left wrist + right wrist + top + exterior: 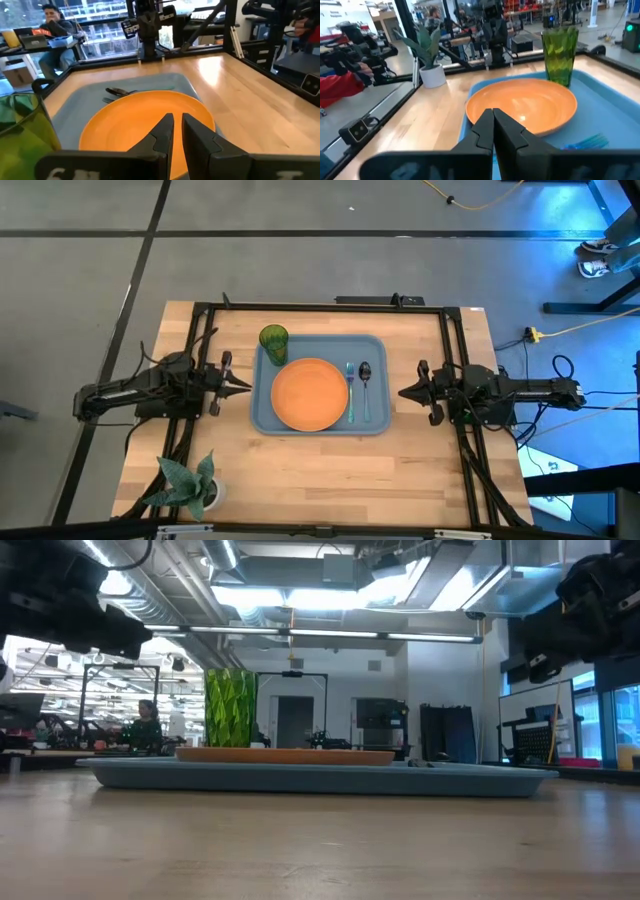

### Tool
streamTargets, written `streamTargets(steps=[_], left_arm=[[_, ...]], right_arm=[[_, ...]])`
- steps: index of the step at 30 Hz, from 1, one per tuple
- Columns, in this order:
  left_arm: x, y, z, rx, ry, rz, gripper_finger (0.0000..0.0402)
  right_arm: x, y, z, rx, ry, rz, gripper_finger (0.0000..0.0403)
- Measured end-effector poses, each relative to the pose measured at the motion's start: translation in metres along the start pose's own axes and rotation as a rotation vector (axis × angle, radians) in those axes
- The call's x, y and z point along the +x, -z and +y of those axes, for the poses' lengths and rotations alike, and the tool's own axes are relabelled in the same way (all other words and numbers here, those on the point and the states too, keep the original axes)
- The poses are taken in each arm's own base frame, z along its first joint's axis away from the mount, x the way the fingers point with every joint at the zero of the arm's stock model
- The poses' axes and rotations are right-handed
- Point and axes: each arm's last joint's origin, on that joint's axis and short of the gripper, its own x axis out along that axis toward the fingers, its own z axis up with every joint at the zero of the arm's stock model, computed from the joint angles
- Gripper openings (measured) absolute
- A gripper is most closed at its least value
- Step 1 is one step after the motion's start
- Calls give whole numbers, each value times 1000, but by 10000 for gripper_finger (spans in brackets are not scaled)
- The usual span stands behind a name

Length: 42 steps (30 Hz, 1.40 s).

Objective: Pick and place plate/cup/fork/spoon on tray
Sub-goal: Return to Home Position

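The tray (262, 415) lies at the middle of the surface (330, 470) and holds all four pieces. The plate (311, 394) sits flat in its centre. The cup (274, 341) stands upright in the tray's back corner on the left arm's side, just beside the plate's rim. On the right arm's side, the fork (350, 385) lies between the plate and the spoon (365, 385), the two side by side, parallel and lengthwise.

The left pincer (245, 387) hangs just outside one short edge of the tray, holding nothing, its fingers drawn together with only a slit between them. The right pincer (404, 392) faces it from beyond the other short edge, fingers closed tip to tip, empty.

A potted plant (190, 483) stands near the surface's front corner on the left, well apart from the tray. Beyond, a person (146, 726) sits in the workshop behind.
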Motion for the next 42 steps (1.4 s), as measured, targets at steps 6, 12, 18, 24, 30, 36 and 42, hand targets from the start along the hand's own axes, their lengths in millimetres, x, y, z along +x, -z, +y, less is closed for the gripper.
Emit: streamTargets(steps=[6,12,18,24,30,36,42], left_arm=[[0,0,0,6,-11,1,30],[0,-3,1,65,-18,-39,30],[1,0,1,71,-18,-26,30],[1,0,0,104,0,-29,30],[1,0,0,108,-4,-28,30],[1,0,1,84,-11,-27,30],[1,0,1,89,-12,-26,30]], right_arm=[[0,2,0,-21,3,18,6],[0,2,0,-27,4,18,6],[0,2,0,-1,3,17,6],[0,1,0,-1,3,15,6],[0,1,0,-2,3,15,6],[0,2,0,-4,3,16,6],[0,2,0,-2,4,16,6]])
